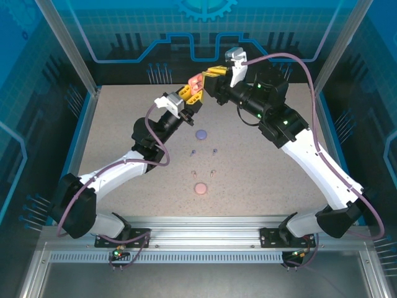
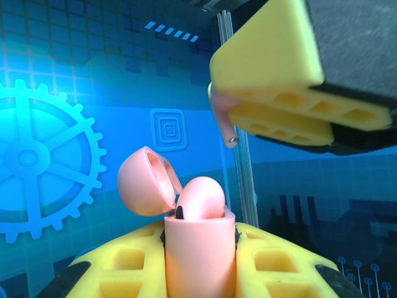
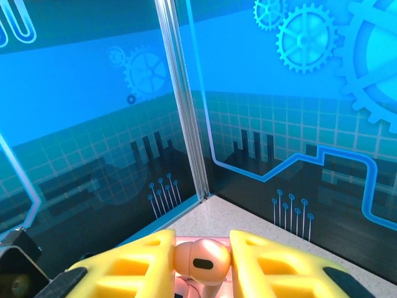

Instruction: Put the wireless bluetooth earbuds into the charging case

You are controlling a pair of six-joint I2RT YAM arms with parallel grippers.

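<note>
My left gripper point(image 1: 190, 97) is shut on a salmon-orange charging case point(image 2: 200, 261), held upright in the air with its lid point(image 2: 144, 181) hinged open. One salmon-orange earbud point(image 2: 202, 197) sits in the case. My right gripper point(image 1: 211, 79) hovers just above the case, shut on the second salmon-orange earbud point(image 3: 203, 261); its stem point(image 2: 222, 118) pokes down from the yellow fingers point(image 2: 273, 68), apart from the case. On the table lie two purple earbuds point(image 1: 193, 151) point(image 1: 215, 150) and two pink earbuds point(image 1: 193, 174) point(image 1: 213, 174).
A closed purple case point(image 1: 200, 133) and a closed pink case point(image 1: 200, 189) rest on the speckled table point(image 1: 111, 136). Blue glass walls with metal posts point(image 3: 183, 99) enclose the back and sides.
</note>
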